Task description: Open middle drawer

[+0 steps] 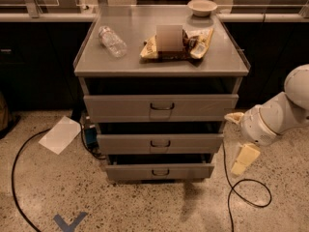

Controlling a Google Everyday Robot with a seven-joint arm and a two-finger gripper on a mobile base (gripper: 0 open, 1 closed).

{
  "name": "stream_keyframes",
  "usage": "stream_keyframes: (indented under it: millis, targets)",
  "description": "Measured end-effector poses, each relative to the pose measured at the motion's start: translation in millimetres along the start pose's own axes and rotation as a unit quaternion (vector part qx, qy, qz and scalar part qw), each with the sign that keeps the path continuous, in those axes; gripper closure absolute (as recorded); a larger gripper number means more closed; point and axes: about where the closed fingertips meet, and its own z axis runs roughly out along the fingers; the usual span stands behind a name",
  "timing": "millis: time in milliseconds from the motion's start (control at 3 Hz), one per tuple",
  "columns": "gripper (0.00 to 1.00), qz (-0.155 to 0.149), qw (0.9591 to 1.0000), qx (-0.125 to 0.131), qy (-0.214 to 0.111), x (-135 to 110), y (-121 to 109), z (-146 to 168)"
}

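The grey metal cabinet [161,66] has three drawers. The middle drawer [125,144] is the low, wide front panel in the centre, with a small dark loop handle [160,143] and a dark gap above it. The taller top drawer [116,108] is above it and the lowest drawer [130,172] is below. My gripper [240,138] hangs off the white arm [277,117] just right of the cabinet, level with the middle drawer. It touches nothing. Its cream fingers [245,158] stand apart and hold nothing.
On the cabinet top lie a plastic bottle [112,41], snack bags [176,45] and a bowl [202,6]. A white sheet of paper [60,134] lies on the floor at left. Black cables [248,197] run on the floor at right and left. A dark counter stands behind.
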Motion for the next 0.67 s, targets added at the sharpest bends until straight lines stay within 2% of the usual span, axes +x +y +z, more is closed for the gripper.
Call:
stream_keyframes:
  millis: [333, 667]
  targets:
    - [0.00, -0.008, 0.9996, -0.015, -0.024, -6, 5, 40]
    - [0.00, -0.026, 0.9985, -0.021, -0.042, -10, 7, 99]
